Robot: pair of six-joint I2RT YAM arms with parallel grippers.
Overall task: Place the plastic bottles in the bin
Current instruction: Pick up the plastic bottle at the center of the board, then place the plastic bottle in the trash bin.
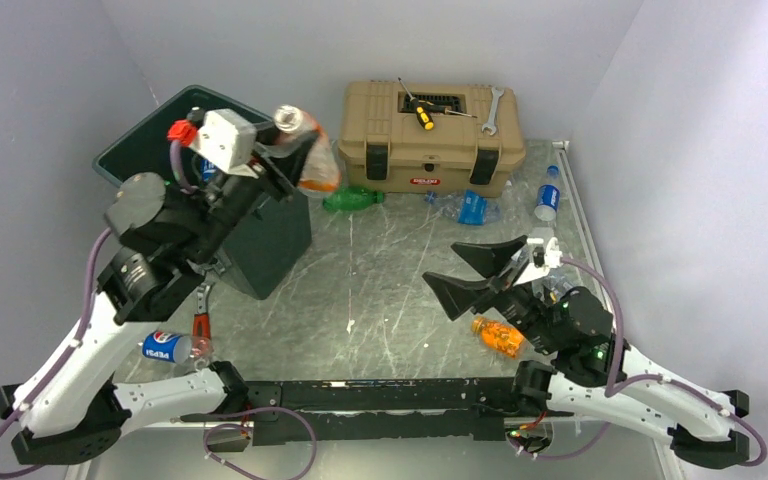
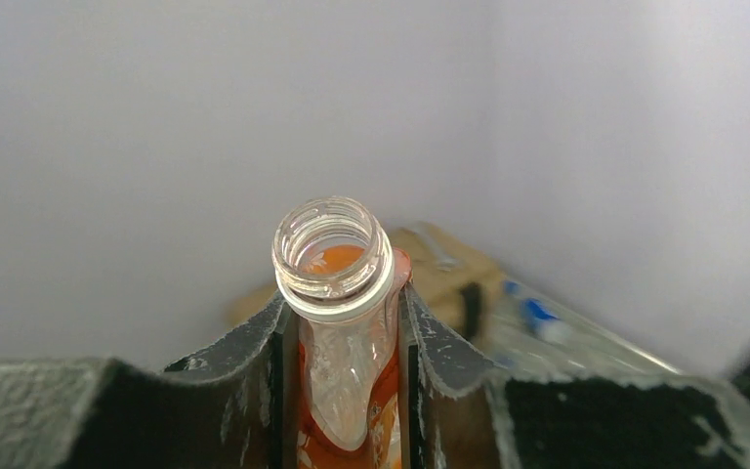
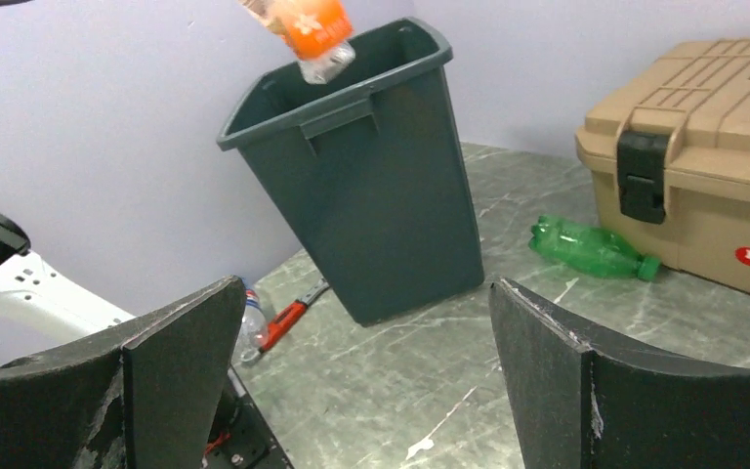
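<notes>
**Beside the bin's mouth: left gripper clamps an orange-labelled bottle**

Across the grey marbled table (image 1: pixel 380 290), the biggest item is the dark green bin (image 1: pixel 270 240), standing at the far left with its open top facing up. To its right, against the back wall, sits the tan toolbox (image 1: pixel 430 140), lid down and black latches facing forward.

The left gripper (image 1: pixel 295 160) is raised beside the bin's rim, its jaws clenched on a clear, capless bottle with an orange label (image 2: pixel 334 259). From the right wrist view, that bottle shows in front of the bin's opening. The right gripper (image 1: pixel 475 275) hovers over the middle of the table with jaws spread wide and nothing between them.

Other bottles lie loose on the table:
- A green bottle (image 1: pixel 352 199) lies on its side between bin and toolbox.
- Two clear blue-labelled bottles (image 1: pixel 472 208) (image 1: pixel 548 195) lie in front of and right of the toolbox.
- An orange bottle (image 1: pixel 497 336) lies just beside the right arm.
- A Pepsi bottle (image 1: pixel 168 346) lies by the left arm.

A red-handled wrench (image 1: pixel 201 325) lies next to the Pepsi bottle. On the toolbox lid rest a silver wrench (image 1: pixel 491 110) and a yellow-handled screwdriver (image 1: pixel 422 115).
</notes>
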